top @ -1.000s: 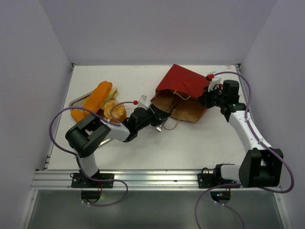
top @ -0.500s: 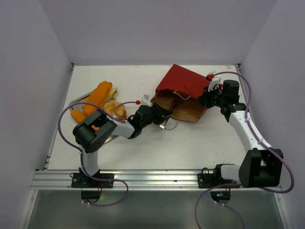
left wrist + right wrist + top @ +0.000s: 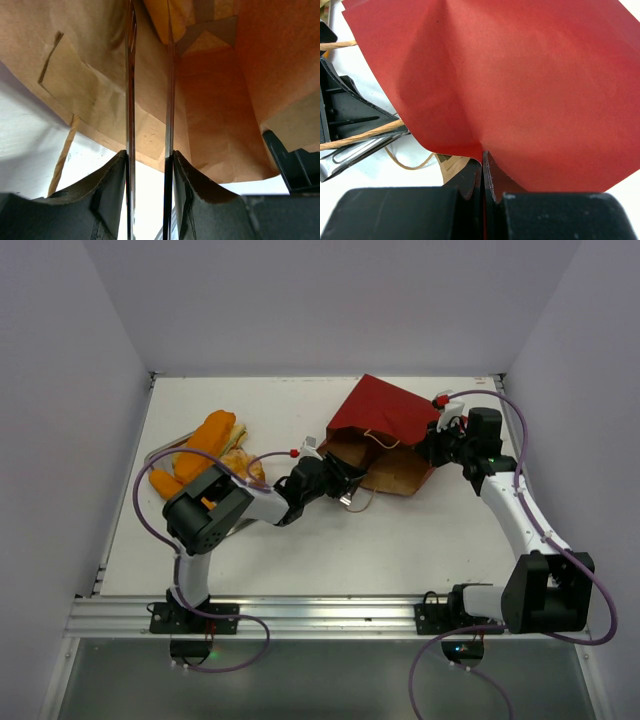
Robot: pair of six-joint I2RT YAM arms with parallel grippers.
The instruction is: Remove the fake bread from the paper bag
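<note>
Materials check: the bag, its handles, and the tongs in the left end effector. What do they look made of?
Bag: paper, matte dark red outside and brown kraft inside; it creases and shows glued flaps.
Handles: twisted tan cord, probably paper twine.
Tongs: thin strips with a mirror-like shine, most likely metal.

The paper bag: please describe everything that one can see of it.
The paper bag is dark red outside and brown kraft inside, with thin tan cord handles. It lies on its side on the white table, creased, its mouth open to the front. The right pincer is shut on its red wall. Metal tongs, held in the left pincer, reach into the mouth.
</note>
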